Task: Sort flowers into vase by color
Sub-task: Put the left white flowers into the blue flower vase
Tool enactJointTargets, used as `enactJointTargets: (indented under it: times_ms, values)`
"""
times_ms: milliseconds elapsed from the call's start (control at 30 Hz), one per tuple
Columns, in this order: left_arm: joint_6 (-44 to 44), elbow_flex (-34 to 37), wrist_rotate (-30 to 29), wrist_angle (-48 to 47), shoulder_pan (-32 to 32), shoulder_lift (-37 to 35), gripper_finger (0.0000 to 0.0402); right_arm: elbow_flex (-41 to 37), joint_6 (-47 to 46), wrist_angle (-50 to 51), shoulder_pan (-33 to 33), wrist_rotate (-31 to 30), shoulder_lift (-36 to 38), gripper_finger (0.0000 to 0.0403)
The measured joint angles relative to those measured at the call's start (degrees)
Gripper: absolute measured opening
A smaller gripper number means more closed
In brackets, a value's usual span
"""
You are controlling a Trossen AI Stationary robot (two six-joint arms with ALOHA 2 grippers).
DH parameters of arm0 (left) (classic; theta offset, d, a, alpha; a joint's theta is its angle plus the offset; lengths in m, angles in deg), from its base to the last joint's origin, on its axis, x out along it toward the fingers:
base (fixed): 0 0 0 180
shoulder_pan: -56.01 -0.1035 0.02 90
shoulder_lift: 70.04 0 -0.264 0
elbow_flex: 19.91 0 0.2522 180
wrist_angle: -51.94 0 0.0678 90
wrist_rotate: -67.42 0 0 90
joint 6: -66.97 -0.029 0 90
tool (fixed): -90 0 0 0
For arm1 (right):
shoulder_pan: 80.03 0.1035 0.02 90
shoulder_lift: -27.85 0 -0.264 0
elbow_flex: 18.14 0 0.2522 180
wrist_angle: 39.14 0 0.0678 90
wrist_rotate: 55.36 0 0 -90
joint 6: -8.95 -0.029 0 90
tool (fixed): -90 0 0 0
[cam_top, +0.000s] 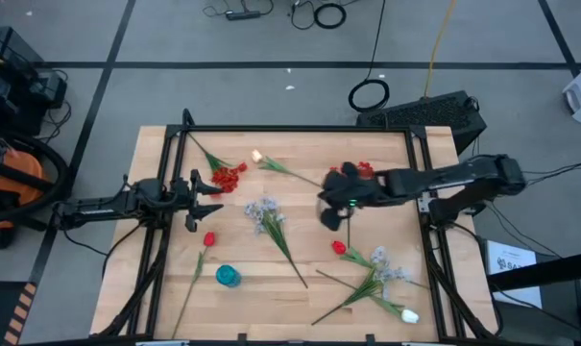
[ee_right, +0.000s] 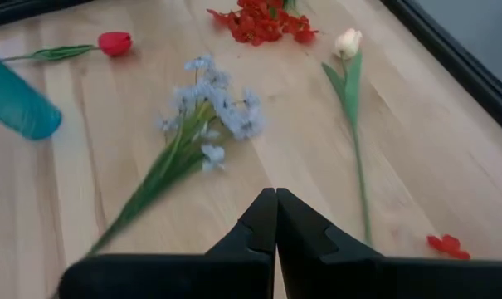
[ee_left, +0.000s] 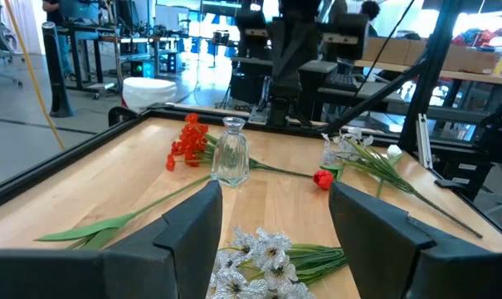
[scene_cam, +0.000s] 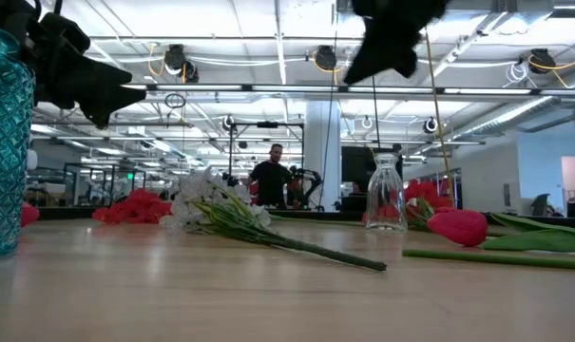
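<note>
Pale blue spray (cam_top: 264,213), stem running toward the worktop's near edge, is being flanked by spread left gripper (cam_top: 209,200) and pressed-together, empty right gripper (cam_top: 330,215), the left lying nearer.

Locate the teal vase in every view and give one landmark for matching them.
High view: teal vase near the table's front edge, left of centre.
Low view: at the far left edge, close to the camera.
Left wrist view: not in it.
Right wrist view: at the left edge, seen lying slantwise.
Shared landmark: the pale blue-white spray.
</note>
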Motion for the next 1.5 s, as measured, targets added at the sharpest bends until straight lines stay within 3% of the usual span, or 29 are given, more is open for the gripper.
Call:
enactJointTargets:
  times_ms: [367,633,900,1200,1367,1500]
  values:
    - [0.00,0.00,0.01,0.00,0.00,0.00,0.0228,35.52,-1.71,13.62,-1.36,2.04,-28.76,0.0000]
    - [-0.02,0.02,0.02,0.00,0.00,0.00,0.0228,51.84,-2.75,23.11,-1.61,3.74,-43.68,0.0027]
    - [-0.01,0.00,0.02,0.00,0.00,0.00,0.0228,53.43,-15.92,25.66,-1.92,12.50,-49.60,0.0121]
    - [0.00,0.02,0.02,-0.02,0.00,0.00,0.0228,53.43,-20.38,27.26,-2.54,13.90,-54.52,0.0223]
    - [-0.02,0.00,0.02,0.04,0.00,0.00,0.0228,53.43,-19.75,27.82,-2.62,13.93,-57.44,0.0258]
    - [-0.02,0.01,0.02,0.02,0.00,0.00,0.0228,53.61,-19.03,27.88,-2.59,14.34,-59.13,0.0260]
